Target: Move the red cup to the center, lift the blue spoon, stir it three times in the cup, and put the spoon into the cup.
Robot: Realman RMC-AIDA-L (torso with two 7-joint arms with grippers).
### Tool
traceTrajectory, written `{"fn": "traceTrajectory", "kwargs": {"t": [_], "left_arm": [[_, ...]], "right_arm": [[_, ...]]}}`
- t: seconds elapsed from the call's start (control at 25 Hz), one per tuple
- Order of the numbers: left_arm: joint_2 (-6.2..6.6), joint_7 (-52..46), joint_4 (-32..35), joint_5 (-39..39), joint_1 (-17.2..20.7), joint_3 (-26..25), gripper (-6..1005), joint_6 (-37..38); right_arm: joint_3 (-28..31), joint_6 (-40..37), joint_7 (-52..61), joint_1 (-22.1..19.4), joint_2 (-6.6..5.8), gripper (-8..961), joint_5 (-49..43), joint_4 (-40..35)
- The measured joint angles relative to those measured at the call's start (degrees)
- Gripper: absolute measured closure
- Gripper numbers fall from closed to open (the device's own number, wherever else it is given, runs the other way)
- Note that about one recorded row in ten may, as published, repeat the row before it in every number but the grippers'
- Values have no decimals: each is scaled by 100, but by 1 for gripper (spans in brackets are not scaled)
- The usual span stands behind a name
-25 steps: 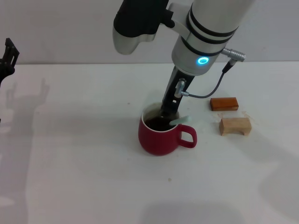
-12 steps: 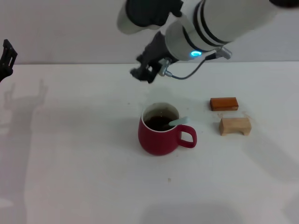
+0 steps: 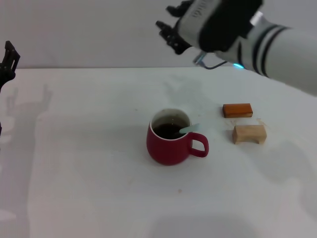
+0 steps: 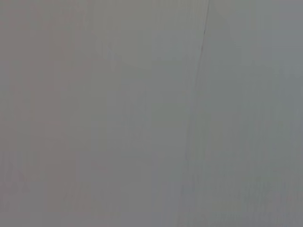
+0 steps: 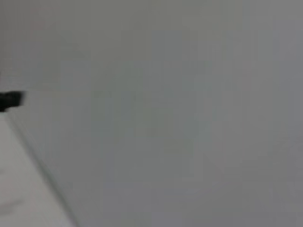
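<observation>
Red cup (image 3: 168,144): upright near centre of the white table (image 3: 89,163); loop handle points to robot's right; dark liquid inside, white rim visible.
Blue spoon (image 3: 188,129): in the cup; pale blue handle leans on the rim on the handle side, tip sticks out over the edge. Bowl end submerged, not visible.
Right gripper (image 3: 171,22): raised high above the table's far edge, well apart from the cup, holding nothing. Fingers appear spread; dark fingertips point away from the robot, toward the wall.
Right arm: white/black housing w/ lit blue ring, enters from upper right of head view.
Left gripper (image 3: 7,62): at far left edge of head view, above the table's far-left corner, well apart from the cup. Finger state: open.
Orange-brown block (image 3: 237,110): flat on table, to robot's right of the cup.
Pale wooden block (image 3: 249,134): just beside the orange-brown block, on the nearer side; not touching the cup.
Left wrist view: plain grey surface only.
Right wrist view: grey wall, strip of the table's edge, small dark object at frame edge; cannot ID.
</observation>
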Motion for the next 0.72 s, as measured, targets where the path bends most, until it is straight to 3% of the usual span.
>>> {"fn": "traceTrajectory", "kwargs": {"t": [0.08,0.2,0.28,0.4,0.48,0.52,0.6,0.72], "left_arm": [[-2,0,-2,2,-2,3,159,-2],[-4,0,-2,1,-6,5,159,-6],[-9,0,-4,8,-28,19,159,-25],[-9,0,-5,13,-36,26,159,-29],[-12,0,-11,16,-36,29,159,-41],[-14,0,-12,18,-33,32,159,-45],[-17,0,-12,21,-25,35,159,-52],[-18,-32,-39,29,4,45,159,-61]], "right_arm": [[-23,-288,-1,-129,1,641,-11,-39],[-157,-1578,-2,-648,2,641,-16,-292],[-196,-1900,-2,-761,3,641,-18,-364],[-391,-3226,28,-1146,5,641,-6,-775],[-444,-3565,40,-1209,5,641,3,-906],[-572,-4244,66,-1295,5,642,45,-1230],[-734,-4854,105,-1331,6,642,127,-1619],[-858,-5333,132,-1329,10,642,286,-1954]]}}
